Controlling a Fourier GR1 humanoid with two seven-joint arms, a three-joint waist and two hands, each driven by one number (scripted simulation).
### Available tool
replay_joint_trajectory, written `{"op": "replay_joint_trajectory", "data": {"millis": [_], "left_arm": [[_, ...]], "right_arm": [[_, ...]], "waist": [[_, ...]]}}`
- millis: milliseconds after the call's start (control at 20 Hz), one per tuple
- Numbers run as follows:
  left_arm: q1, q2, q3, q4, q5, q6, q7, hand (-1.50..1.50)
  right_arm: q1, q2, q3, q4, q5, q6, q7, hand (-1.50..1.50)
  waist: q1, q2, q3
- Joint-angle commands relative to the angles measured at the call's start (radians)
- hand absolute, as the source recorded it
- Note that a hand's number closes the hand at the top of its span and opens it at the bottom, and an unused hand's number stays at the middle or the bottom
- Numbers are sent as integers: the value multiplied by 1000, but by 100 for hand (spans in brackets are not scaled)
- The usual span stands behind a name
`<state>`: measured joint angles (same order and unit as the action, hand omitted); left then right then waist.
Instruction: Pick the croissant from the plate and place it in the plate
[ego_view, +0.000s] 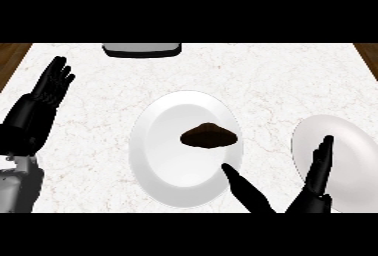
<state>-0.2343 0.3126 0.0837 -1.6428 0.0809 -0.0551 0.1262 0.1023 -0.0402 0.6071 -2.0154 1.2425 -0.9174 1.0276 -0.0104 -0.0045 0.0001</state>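
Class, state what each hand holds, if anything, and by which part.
Nothing is held. The right hand is open near the croissant on its plate; the left hand rests open.

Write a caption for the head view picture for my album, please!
Open right hand near the croissant on the middle plate; second plate at right, left hand resting open at left.

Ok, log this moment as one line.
croissant: on centre plate, not held | right hand: open, between centre plate and right plate | left hand: open, resting at left edge
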Motion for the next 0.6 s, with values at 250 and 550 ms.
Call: {"op": "replay_joint_trajectory", "data": {"millis": [250,550], "left_arm": [[12,-29,-10,-42,-22,5,26,0],[-19,-9,32,22,-11,-27,-3,0]], "right_arm": [[399,-199,152,-264,-11,-136,-100,-150],[546,-283,137,-327,11,-162,-173,-150]], "waist": [[0,1,0],[-3,2,0]]}}
